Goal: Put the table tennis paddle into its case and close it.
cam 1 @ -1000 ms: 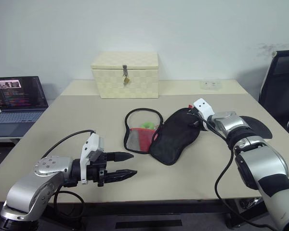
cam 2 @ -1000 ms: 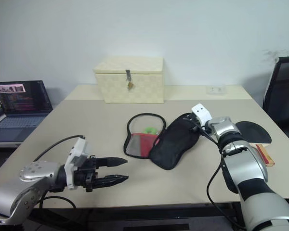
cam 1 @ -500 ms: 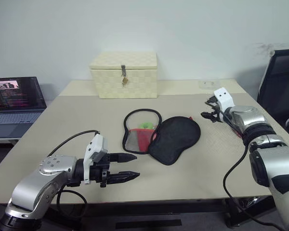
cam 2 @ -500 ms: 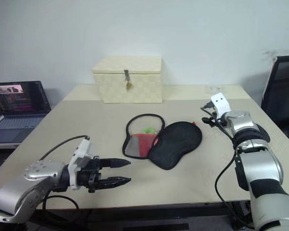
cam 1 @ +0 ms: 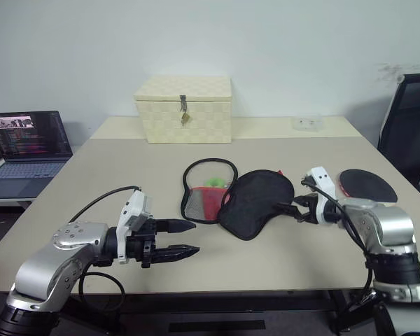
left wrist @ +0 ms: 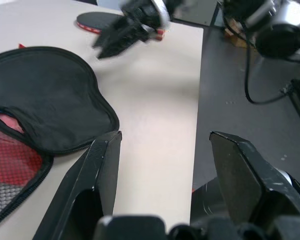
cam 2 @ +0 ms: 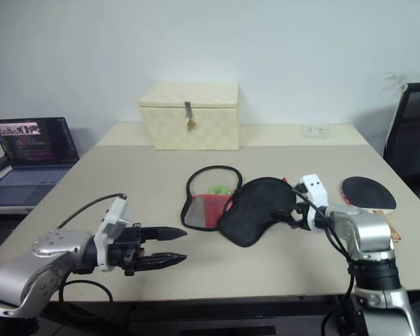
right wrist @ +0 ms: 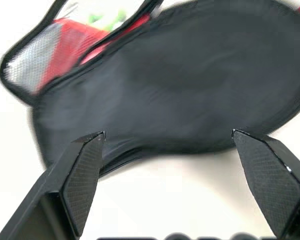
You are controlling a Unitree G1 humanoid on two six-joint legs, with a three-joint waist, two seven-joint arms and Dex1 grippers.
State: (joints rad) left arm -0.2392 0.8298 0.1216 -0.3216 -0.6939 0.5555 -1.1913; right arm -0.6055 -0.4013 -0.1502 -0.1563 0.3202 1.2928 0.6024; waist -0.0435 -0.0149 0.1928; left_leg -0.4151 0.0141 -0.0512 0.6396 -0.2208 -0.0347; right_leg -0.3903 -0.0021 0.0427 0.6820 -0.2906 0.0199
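The case (cam 1: 255, 201) lies unzipped in the middle of the table, its black flap folded out to the right of the red mesh half (cam 1: 204, 200). A small green ball (cam 1: 211, 183) sits in the mesh half. The table tennis paddle (cam 1: 367, 185) lies black face up near the table's right edge. My right gripper (cam 1: 294, 208) hovers low at the flap's right rim, open, with the flap (right wrist: 180, 85) spread before its fingers (right wrist: 82, 170). My left gripper (cam 1: 185, 239) is open and holds nothing, near the front edge, to the left of the case (left wrist: 45, 100).
A cream woven box (cam 1: 183, 109) with a latch stands at the back of the table. A laptop (cam 1: 26, 150) sits on a lower surface to the left. A black chair (cam 1: 409, 115) is at the right. Bare tabletop (cam 1: 140, 175) lies around the case.
My right gripper let go of the case's flap, swung out to the right, then came back low beside the flap's rim, opening wider. The flap now lies flat. The left gripper held still.
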